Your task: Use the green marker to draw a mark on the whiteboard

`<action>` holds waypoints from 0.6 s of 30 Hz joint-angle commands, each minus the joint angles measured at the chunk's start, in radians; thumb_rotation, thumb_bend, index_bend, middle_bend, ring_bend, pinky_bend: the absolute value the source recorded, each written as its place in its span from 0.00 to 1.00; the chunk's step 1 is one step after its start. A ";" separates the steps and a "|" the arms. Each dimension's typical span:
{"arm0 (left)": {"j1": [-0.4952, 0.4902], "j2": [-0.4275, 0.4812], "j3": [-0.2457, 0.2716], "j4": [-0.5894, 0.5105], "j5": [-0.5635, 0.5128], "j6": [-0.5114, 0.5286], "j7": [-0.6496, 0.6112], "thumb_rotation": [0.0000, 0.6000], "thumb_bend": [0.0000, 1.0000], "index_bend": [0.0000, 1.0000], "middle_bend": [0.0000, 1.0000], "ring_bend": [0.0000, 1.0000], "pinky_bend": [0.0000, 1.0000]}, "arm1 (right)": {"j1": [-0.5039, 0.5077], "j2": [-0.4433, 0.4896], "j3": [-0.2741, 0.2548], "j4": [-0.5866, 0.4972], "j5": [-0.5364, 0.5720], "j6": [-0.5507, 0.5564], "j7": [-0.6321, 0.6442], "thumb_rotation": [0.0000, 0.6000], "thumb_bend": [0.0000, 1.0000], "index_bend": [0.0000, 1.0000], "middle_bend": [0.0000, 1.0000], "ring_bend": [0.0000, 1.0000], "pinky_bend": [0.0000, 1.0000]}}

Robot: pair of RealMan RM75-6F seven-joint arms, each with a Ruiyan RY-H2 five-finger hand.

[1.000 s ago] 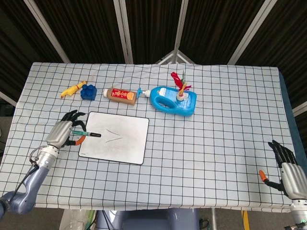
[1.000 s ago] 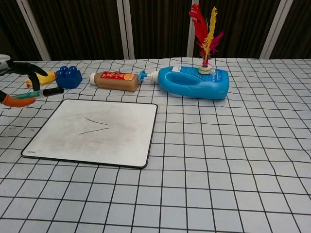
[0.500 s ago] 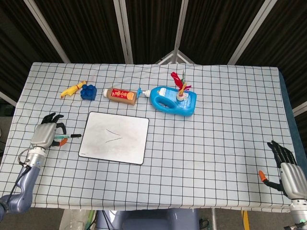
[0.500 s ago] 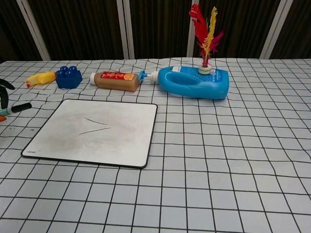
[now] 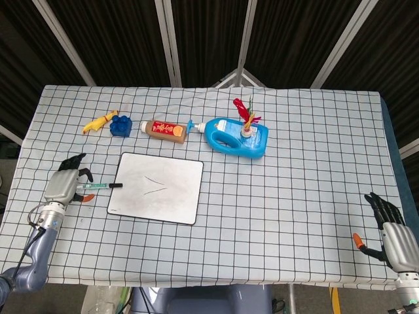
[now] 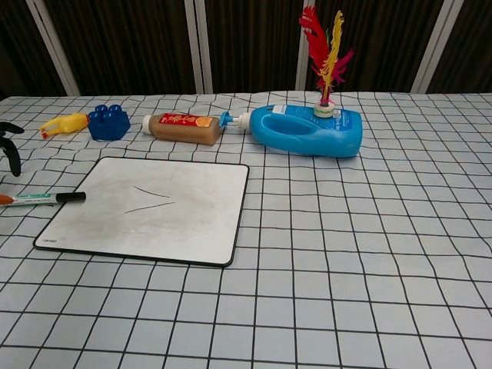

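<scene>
The green marker (image 5: pixel 99 186) (image 6: pixel 42 198) with its black cap lies flat on the checked cloth. Its capped end just touches the left edge of the whiteboard (image 5: pixel 171 196) (image 6: pixel 184 223), which carries two thin dark strokes near its middle. My left hand (image 5: pixel 62 185) sits at the marker's rear end with its fingers (image 6: pixel 9 142) spread and raised off it. The orange thumb tip lies close by the marker's tail. My right hand (image 5: pixel 391 230) rests far off at the table's near right corner, fingers apart and holding nothing.
Along the back stand a yellow toy (image 5: pixel 97 122), a blue block (image 5: pixel 120 124), a brown bottle (image 5: pixel 163 129) lying down and a blue jug (image 5: pixel 236 137) with a feathered shuttlecock (image 5: pixel 246 114) on it. The table edge runs close to my left hand.
The left hand carried the marker off the board to the left, then lowered it onto the cloth beside the board. Its fingers have lifted away. The right hand stayed still.
</scene>
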 commanded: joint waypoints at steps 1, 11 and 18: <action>0.003 0.004 -0.003 -0.010 -0.005 0.002 0.001 1.00 0.21 0.40 0.00 0.00 0.00 | 0.000 0.001 -0.001 0.000 -0.002 0.001 -0.001 1.00 0.35 0.00 0.00 0.00 0.00; 0.086 0.096 0.013 -0.191 0.034 0.125 -0.022 1.00 0.11 0.08 0.00 0.00 0.00 | 0.000 0.003 -0.003 0.003 -0.008 0.002 -0.001 1.00 0.35 0.00 0.00 0.00 0.00; 0.188 0.217 0.053 -0.400 0.088 0.276 0.006 1.00 0.07 0.00 0.00 0.00 0.00 | 0.001 0.000 -0.009 0.008 -0.021 0.003 -0.016 1.00 0.35 0.00 0.00 0.00 0.00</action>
